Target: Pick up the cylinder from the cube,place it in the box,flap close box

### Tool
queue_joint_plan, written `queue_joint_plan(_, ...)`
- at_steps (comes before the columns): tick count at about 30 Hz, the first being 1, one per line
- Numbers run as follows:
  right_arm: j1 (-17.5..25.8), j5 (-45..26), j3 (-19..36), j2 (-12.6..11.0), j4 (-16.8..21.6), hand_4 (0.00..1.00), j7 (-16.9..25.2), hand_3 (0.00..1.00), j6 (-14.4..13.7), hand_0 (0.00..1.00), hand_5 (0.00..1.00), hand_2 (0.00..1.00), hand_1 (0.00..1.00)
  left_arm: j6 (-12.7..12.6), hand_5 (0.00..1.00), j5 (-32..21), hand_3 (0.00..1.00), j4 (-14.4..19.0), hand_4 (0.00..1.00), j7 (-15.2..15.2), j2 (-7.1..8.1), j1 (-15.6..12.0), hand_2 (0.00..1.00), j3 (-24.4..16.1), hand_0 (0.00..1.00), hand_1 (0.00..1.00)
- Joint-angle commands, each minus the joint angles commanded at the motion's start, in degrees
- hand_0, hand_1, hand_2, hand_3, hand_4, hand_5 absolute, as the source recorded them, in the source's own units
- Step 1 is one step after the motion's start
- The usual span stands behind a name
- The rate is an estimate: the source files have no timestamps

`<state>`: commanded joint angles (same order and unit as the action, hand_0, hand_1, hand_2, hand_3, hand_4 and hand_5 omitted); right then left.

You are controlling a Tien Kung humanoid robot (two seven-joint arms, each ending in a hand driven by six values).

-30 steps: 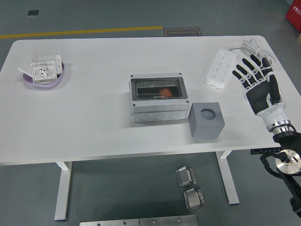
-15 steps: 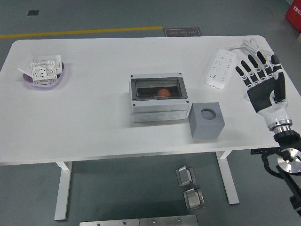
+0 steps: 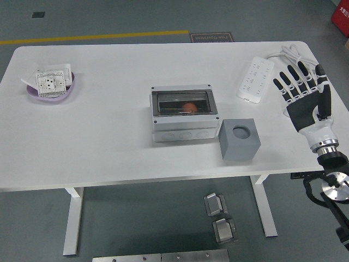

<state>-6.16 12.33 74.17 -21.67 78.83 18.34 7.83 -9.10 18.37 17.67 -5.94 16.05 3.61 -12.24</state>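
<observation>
A grey box point(image 3: 184, 113) sits mid-bench point(image 3: 109, 136), its clear flap down over an orange cylinder point(image 3: 188, 107) dimly visible inside. Just right of it and slightly nearer stands a grey cube point(image 3: 239, 139) with an empty round socket on top. The right hand point(image 3: 303, 97) hovers flat, fingers spread, over the bench's right edge, beside a white power strip point(image 3: 255, 79). At far left, a purple dish point(image 3: 52, 87) holds a white socket plate point(image 3: 50, 81).

Workshop: grey floor point(image 3: 136, 16) with yellow line point(image 3: 92, 37), metal parts point(image 3: 221, 218).
</observation>
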Motion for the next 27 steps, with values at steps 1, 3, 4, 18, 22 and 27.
queue_joint_plan(1,0.0,0.04,0.01,0.0,-0.01,0.793,-0.01,0.734,-0.03,0.753,0.546,0.727,0.691,0.0,0.263,0.0,0.625,0.0,0.673,0.0,0.0,0.02,0.614,0.01,0.63,0.652)
queue_joint_plan(3,-0.02,0.17,-0.01,-0.04,0.0,0.792,-0.06,0.736,-0.1,0.753,0.544,0.727,0.691,-0.01,0.264,-0.02,0.624,0.0,0.673,0.0,-0.01,0.05,0.612,0.05,0.631,0.651)
queue_joint_plan(4,-0.03,0.29,-0.02,-0.06,0.01,0.792,-0.08,0.736,-0.15,0.753,0.544,0.727,0.691,-0.01,0.264,-0.05,0.624,0.0,0.673,-0.01,-0.03,0.06,0.612,0.09,0.631,0.651)
queue_joint_plan(18,-0.16,-0.28,0.26,-0.34,-0.47,0.794,-0.12,0.737,-0.67,0.753,0.549,0.728,0.692,-0.05,0.264,-0.25,0.627,-0.02,0.673,-0.02,-0.03,0.11,0.608,0.45,0.629,0.645)
queue_joint_plan(22,-0.34,0.09,0.14,-0.33,-1.43,0.793,0.0,0.755,-2.21,0.752,0.548,0.729,0.695,-0.03,0.264,-0.27,0.627,-0.01,0.673,-0.02,-0.07,0.13,0.605,0.5,0.629,0.643)
queue_joint_plan(27,-0.8,1.91,-0.07,-0.59,-2.37,0.793,0.24,0.796,-4.11,0.752,0.552,0.732,0.699,-0.03,0.264,-0.36,0.627,-0.01,0.673,-0.03,-0.07,0.09,0.603,0.64,0.628,0.642)
